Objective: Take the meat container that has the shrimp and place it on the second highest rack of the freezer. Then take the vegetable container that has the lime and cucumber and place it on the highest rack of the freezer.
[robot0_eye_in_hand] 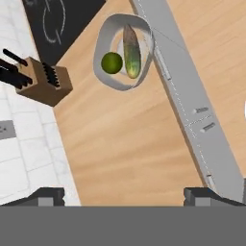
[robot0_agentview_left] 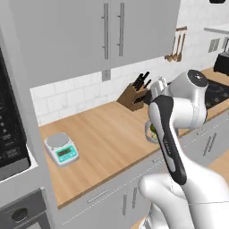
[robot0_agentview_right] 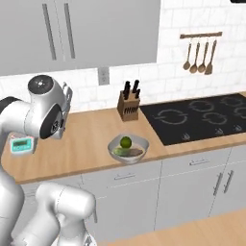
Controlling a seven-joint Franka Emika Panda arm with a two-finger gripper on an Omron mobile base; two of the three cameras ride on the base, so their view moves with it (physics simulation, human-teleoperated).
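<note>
The vegetable container, a round pale bowl, stands on the wooden counter near its front edge, left of the cooktop. Inside it lie the dark green lime and the yellow-green cucumber. In the hand view the vegetable container is far ahead, with the lime beside the cucumber. My gripper is open and empty, well above the counter and away from the bowl. In the left base view my arm hides most of the bowl. The meat container, the shrimp and the freezer are out of view.
A knife block stands against the tiled wall behind the bowl. The black cooktop lies to its right, under hanging utensils. A small kitchen scale sits at the counter's left end beside a dark built-in oven. Wall cabinets hang overhead.
</note>
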